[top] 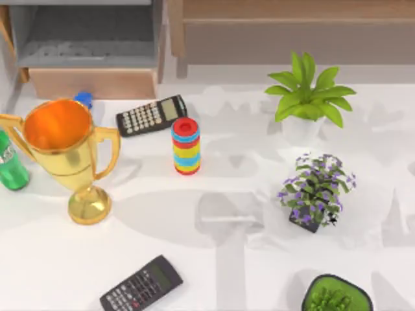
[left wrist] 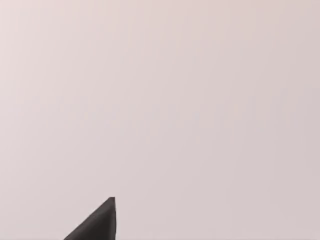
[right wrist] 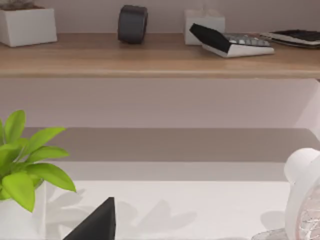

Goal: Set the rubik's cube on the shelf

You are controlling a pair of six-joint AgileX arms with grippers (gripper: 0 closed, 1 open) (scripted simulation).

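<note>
White tabletop [top: 214,272], AgileX pair on station: where the rubik's cube lay I could not tell, nor how either set of jaws stood or what they held. The shelf [top: 292,10] ran along one o'clock, facing my right gripper [right wrist: 100,222]. My left gripper [left wrist: 100,222] faced blank wall. I judged a high, level approach best, clearing the green plant [top: 308,97] at two o'clock.

You get bright, even light over the white table [top: 194,259], with soft grey shadows falling beside the trophy [top: 63,152] and the potted plants [top: 307,97]. The gold cup shows mild glare. The left wrist view is a flat pale wash.
</note>
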